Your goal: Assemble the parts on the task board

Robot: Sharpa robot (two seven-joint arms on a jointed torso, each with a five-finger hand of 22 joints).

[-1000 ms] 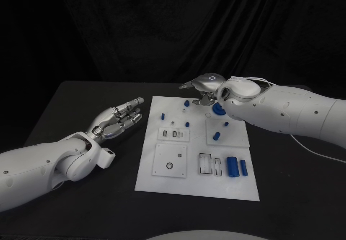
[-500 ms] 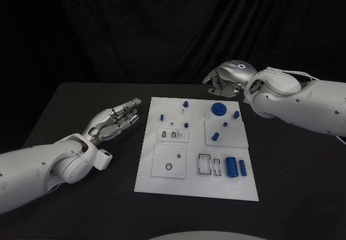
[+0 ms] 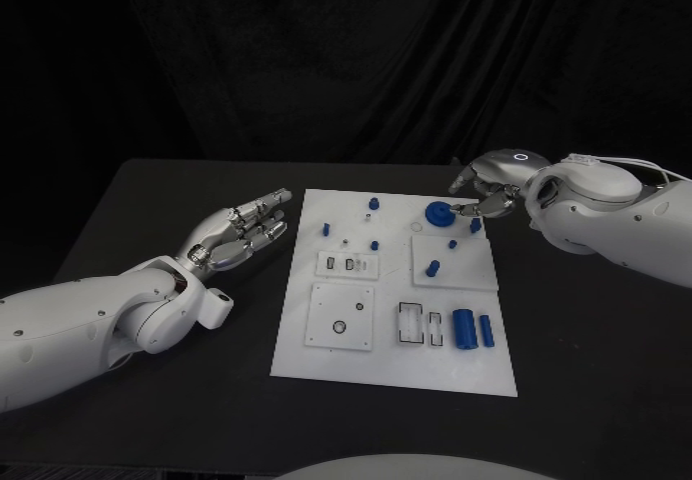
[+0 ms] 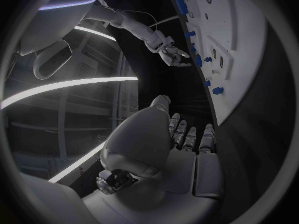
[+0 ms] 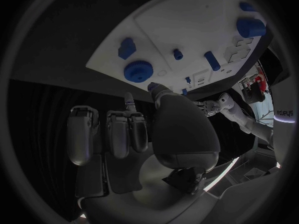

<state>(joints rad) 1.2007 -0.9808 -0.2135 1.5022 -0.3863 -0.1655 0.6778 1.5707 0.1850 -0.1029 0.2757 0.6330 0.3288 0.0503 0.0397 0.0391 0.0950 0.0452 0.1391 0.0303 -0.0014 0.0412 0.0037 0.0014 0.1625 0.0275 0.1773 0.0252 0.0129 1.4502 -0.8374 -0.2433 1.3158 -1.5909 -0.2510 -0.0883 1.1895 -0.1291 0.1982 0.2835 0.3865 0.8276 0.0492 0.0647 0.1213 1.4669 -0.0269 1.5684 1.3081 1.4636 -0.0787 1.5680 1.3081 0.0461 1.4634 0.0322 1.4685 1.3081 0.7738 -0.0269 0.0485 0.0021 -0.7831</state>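
The white task board (image 3: 389,370) (image 5: 181,25) (image 4: 249,45) lies mid-table with several blue parts on it. A blue gear (image 3: 437,212) (image 5: 138,70) sits near its far right corner, with a small blue block (image 3: 473,226) (image 5: 127,48) beside it. My right hand (image 3: 488,190) (image 5: 143,134) (image 4: 171,52) hovers just right of the gear, fingertips pointing at it, thumb and fingers apart, with nothing plainly held. My left hand (image 3: 242,230) (image 4: 181,144) (image 5: 218,104) lies open off the board's left edge, fingers straight.
A thick blue cylinder (image 3: 464,330) (image 5: 251,27) and a slimmer one (image 3: 488,331) lie at the board's near right. Small blue pegs (image 3: 433,268) (image 3: 374,204) stand further back. White square sub-plates (image 3: 343,318) cover the board's middle. Black table (image 3: 159,200) surrounds the board.
My right hand came away from the board's far edge, rose to the right, then came down beside the board's far right corner. The gear stays on the board. My left hand has hardly moved.
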